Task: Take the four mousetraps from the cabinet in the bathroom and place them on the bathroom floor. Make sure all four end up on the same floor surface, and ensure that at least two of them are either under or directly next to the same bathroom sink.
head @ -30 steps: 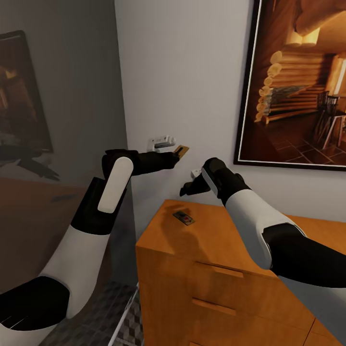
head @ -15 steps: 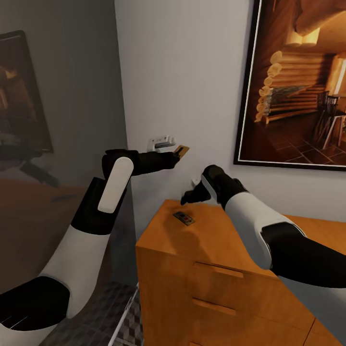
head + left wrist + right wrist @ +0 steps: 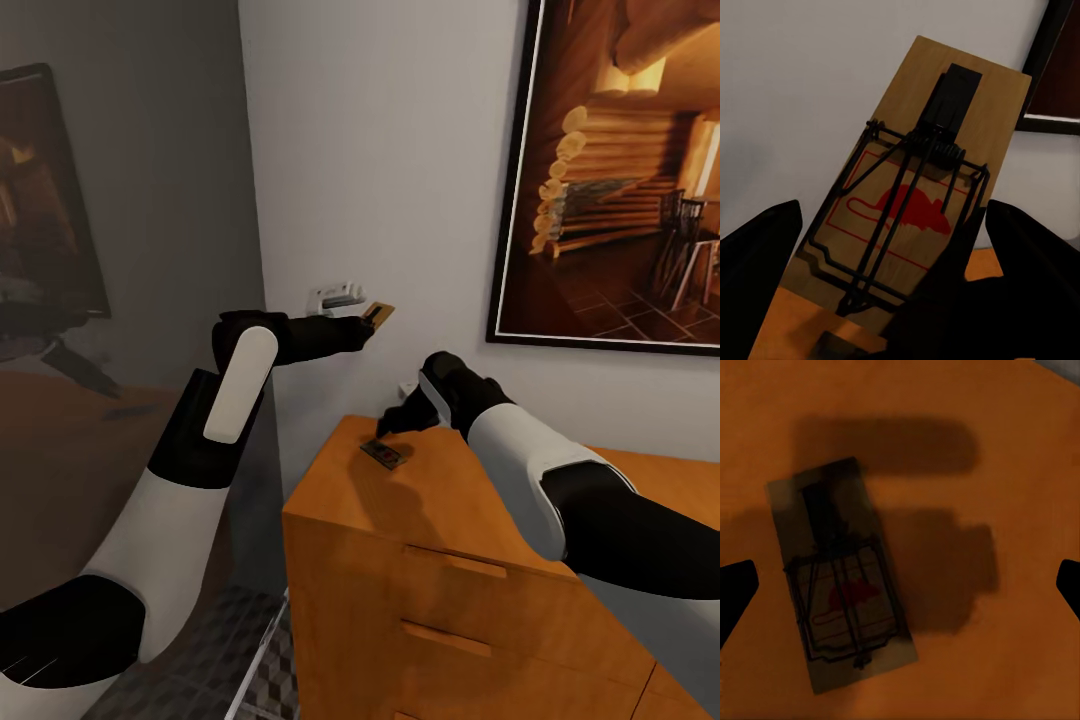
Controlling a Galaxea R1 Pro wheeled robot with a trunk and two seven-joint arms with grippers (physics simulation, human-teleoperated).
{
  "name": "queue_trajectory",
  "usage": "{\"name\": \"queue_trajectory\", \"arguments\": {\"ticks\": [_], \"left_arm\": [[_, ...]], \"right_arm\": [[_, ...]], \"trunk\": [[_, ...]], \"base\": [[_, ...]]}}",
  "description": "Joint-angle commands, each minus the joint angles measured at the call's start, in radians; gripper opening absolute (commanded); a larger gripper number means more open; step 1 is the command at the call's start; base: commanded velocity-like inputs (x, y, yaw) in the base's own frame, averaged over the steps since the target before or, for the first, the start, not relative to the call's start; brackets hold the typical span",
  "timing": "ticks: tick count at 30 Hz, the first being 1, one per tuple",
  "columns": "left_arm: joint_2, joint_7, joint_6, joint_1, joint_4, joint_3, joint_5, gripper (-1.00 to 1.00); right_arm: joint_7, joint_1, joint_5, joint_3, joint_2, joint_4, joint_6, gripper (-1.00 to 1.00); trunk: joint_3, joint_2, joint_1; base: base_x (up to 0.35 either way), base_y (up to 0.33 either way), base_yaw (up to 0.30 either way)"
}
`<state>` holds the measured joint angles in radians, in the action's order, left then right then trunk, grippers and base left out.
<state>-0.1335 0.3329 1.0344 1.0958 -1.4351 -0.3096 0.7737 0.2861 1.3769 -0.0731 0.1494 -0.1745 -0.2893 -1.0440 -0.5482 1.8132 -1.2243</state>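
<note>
My left gripper (image 3: 368,318) is shut on one tan mousetrap (image 3: 379,313), held in the air near the wall, above the cabinet's left end. The left wrist view shows this mousetrap (image 3: 916,187) close up with its wire spring and red mouse print. A second mousetrap (image 3: 384,454) lies flat on the orange-brown cabinet (image 3: 450,510). My right gripper (image 3: 388,430) hangs open just above it. In the right wrist view this mousetrap (image 3: 844,577) lies between the spread fingertips (image 3: 735,592). The bathroom sink is out of view.
A large framed log-cabin picture (image 3: 620,170) hangs on the wall behind the cabinet. A small white wall fixture (image 3: 335,296) sits by my left gripper. Cabinet drawers with bar handles (image 3: 470,565) face me. Patterned floor tiles (image 3: 200,670) show at the lower left.
My right gripper has dropped down and slightly left, from above the cabinet's back edge to just over the lying mousetrap. The left arm and its mousetrap have stayed still.
</note>
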Motion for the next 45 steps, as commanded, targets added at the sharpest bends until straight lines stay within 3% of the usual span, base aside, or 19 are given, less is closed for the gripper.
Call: {"name": "queue_trajectory", "arguments": {"ticks": [1,45], "left_arm": [[0.000,0.011,0.002,0.001,-0.001,0.000,0.010,-1.00],[0.000,0.009,0.003,0.001,-0.001,0.000,0.011,-1.00]], "right_arm": [[0.012,0.001,-0.008,0.003,0.000,-0.003,-0.003,1.00],[0.025,0.001,-0.014,-0.001,0.000,-0.010,-0.003,1.00]], "trunk": [[-0.001,0.001,0.000],[-0.001,0.001,0.000]], "base": [[0.000,0.000,0.000],[0.000,0.000,0.037]]}}
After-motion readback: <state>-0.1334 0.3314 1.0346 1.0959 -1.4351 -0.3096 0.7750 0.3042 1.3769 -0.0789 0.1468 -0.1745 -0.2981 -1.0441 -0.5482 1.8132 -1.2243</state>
